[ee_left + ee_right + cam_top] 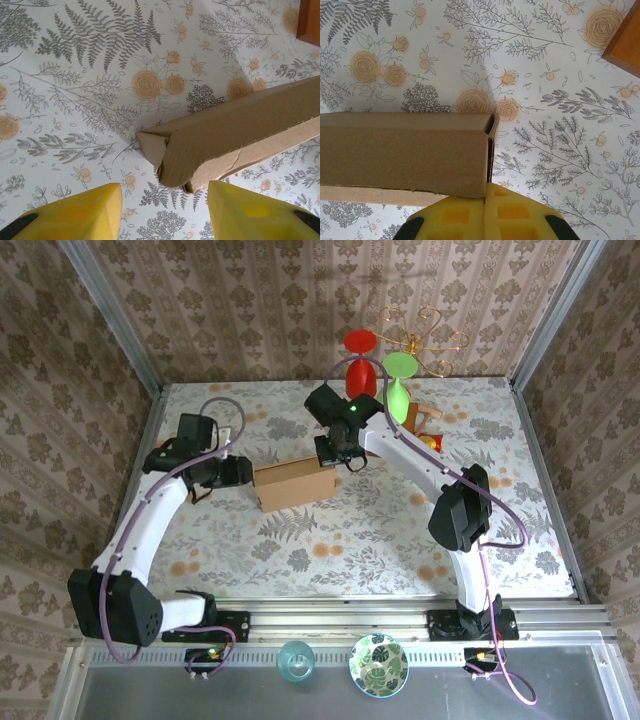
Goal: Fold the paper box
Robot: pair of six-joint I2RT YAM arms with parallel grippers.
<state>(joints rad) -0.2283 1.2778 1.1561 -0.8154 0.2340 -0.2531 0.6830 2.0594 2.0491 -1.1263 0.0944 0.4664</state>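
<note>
The paper box [295, 485] is a tan cardboard box folded into a long, low shape in the middle of the floral table. My left gripper [243, 474] sits at its left end. In the left wrist view the yellow fingers [75, 212] are apart, gripper [165, 212] part open, with the box's crumpled left end [225, 137] just ahead of them, untouched. My right gripper [336, 457] is at the box's right end. There its fingers [455, 215] are pressed together, gripper [485, 189] shut, tips against the lid corner of the box [405, 152], with the cardboard edge pinched between them.
A small wooden stand [425, 425] [625, 42] [311, 21] with a red glass [360, 343] and a green glass [399, 366] stands behind the right arm. A patterned bowl [378, 664] and a teal glass [295, 660] sit on the near ledge. Papered walls enclose the table.
</note>
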